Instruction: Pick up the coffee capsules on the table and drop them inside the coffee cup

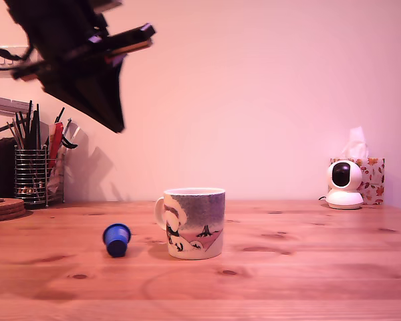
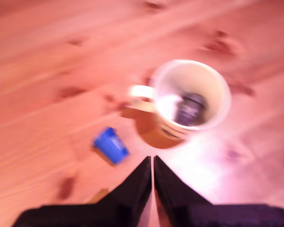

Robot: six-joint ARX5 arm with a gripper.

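The tool [image 2: 152, 163] hangs high above the wooden surface [image 1: 307, 267], in the upper left of the exterior view, with nothing between its dark fingers. In the wrist view the two fingers come together to a narrow slit with their tips all but touching, so the tool is closed and empty.

Below it, on the surface, the blue capsule [image 1: 116, 239] lies on its side in the lower left part of the exterior view, just beside the coffee cup [image 1: 194, 223] and apart from it. The cup stands upright near the middle of that frame, its handle towards the blue capsule.

The wrist view is blurred, but it shows a dark capsule [image 2: 189, 108] lying inside the cup's cream interior.

Further out, at the exterior view's left edge, a wire pen holder [image 1: 35, 175] full of pens stands against the wall. At the far right sit a small white camera [image 1: 343, 184] and a tissue box [image 1: 367, 175] behind it.
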